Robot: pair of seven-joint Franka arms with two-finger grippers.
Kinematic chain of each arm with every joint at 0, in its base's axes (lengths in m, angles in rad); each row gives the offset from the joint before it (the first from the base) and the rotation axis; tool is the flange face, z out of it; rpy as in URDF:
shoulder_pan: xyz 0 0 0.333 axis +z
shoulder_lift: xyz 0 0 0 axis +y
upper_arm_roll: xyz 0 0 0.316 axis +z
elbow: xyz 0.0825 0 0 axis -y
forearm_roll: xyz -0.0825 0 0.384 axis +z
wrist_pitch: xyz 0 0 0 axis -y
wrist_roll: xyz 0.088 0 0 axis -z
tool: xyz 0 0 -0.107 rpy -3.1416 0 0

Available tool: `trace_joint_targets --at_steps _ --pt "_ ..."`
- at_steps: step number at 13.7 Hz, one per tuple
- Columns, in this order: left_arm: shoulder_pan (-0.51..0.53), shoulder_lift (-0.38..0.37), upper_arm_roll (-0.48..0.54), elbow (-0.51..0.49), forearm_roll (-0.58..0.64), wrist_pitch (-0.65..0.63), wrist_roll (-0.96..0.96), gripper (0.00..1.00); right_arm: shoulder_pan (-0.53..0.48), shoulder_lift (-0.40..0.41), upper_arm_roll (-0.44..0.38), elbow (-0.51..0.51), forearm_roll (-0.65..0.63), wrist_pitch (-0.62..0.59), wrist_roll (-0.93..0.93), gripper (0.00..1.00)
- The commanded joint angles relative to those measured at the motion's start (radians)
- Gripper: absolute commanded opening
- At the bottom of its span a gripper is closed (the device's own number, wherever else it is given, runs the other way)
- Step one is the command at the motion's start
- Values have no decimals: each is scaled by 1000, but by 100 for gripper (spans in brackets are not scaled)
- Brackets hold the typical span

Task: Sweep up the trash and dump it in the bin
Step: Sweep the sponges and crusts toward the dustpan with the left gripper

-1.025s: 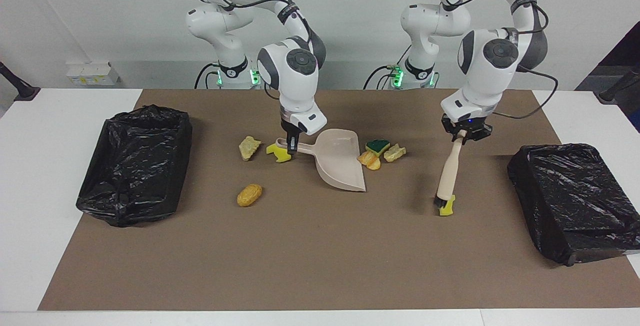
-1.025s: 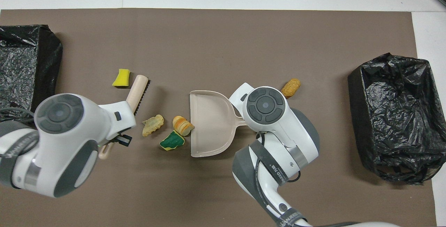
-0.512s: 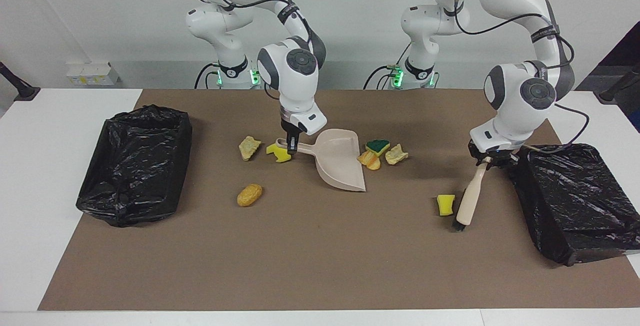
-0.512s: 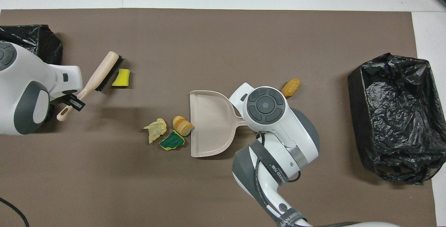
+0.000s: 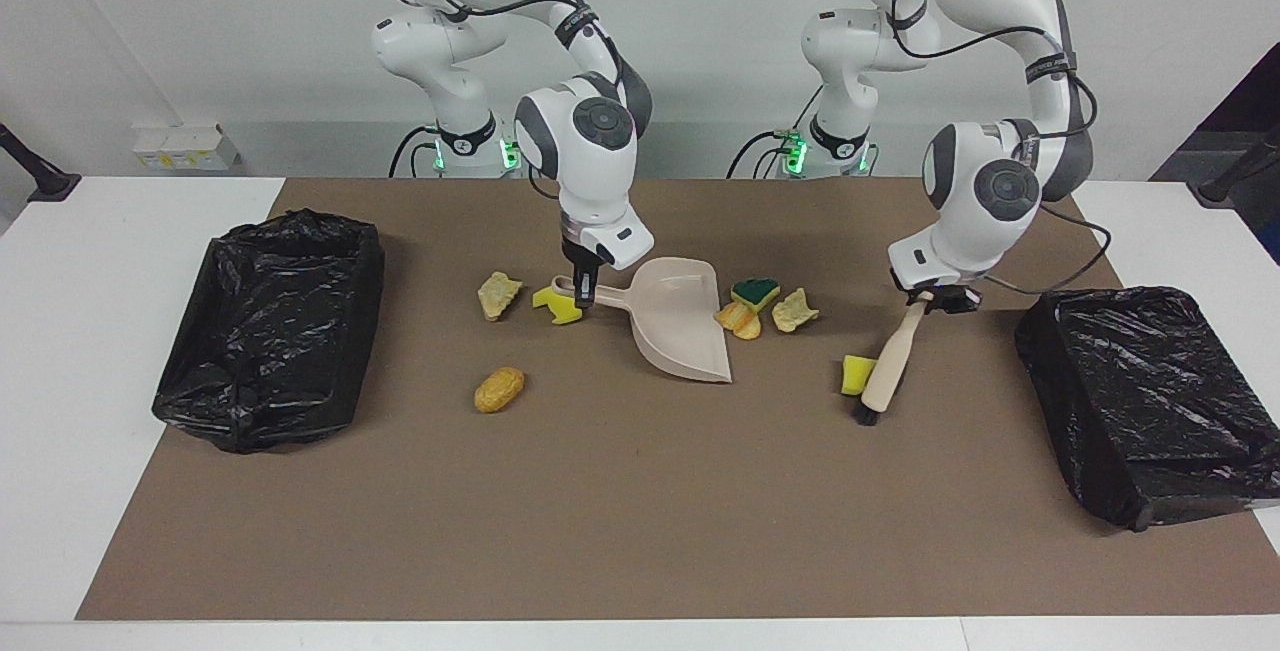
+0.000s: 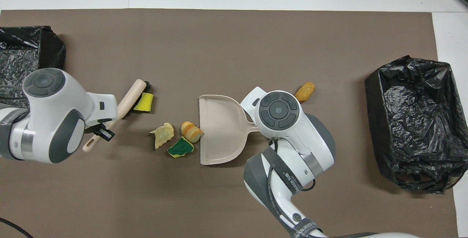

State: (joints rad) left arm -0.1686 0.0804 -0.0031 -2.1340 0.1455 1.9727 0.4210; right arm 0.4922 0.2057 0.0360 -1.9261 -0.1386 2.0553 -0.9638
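Brush (image 5: 884, 365) nearer dustpan (image 5: 679, 327), bristles down

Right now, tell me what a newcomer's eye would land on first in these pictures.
Two white arms work a brown mat: the left gripper holds a beige brush with its bristles against a yellow sponge piece, and the right gripper holds the handle of a beige dustpan mid-table. Scraps cluster at the pan's mouth, among them a green-topped sponge. A black-bagged bin sits at each end.

Seven scraps (image 5: 498, 389) around one dustpan (image 5: 680, 331); one brush (image 5: 885, 371); two black bins (image 5: 270, 326), one toward each table end.
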Motion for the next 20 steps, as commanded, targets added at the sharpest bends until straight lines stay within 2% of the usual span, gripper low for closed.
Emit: trace_joint_targets --at_steps 1,3,5,7,10,12,13,14,16,18,20 --pt "-100 -59 6 -55 0 -84 -105 0 -1 0 5 -10 -18 17 36 0" --pt "-164 -60 8 -46 -3 -92 -226 0 -1 0 7 -10 -18 19 34 0" --pt "-154 -89 11 -26 -6 -119 -269 0 -1 0 5 -10 -16 17 36 0" --pt "-141 -143 12 -24 -24 -213 -347 0 -1 0 7 -10 -16 17 34 0" --pt "-158 -217 9 -140 -49 -216 -578 0 -1 0 5 -10 -16 19 36 0" --pt "-158 -269 11 -246 -148 -148 -675 0 -1 0 7 -10 -18 19 36 0" --pt "-167 -268 6 -273 -168 -108 -770 0 -1 0 5 -10 -16 19 36 0" --pt "-225 -255 8 -288 -176 -68 -851 0 -1 0 5 -10 -16 19 36 0" --pt "-282 -181 2 -281 -193 26 -965 0 -1 0 7 -10 -18 19 36 0" --pt "-341 -96 5 -212 -265 70 -970 0 -1 0 7 -10 -18 19 36 0" --pt "-400 -65 0 -164 -302 90 -969 0 -1 0 7 -10 -16 19 36 0"
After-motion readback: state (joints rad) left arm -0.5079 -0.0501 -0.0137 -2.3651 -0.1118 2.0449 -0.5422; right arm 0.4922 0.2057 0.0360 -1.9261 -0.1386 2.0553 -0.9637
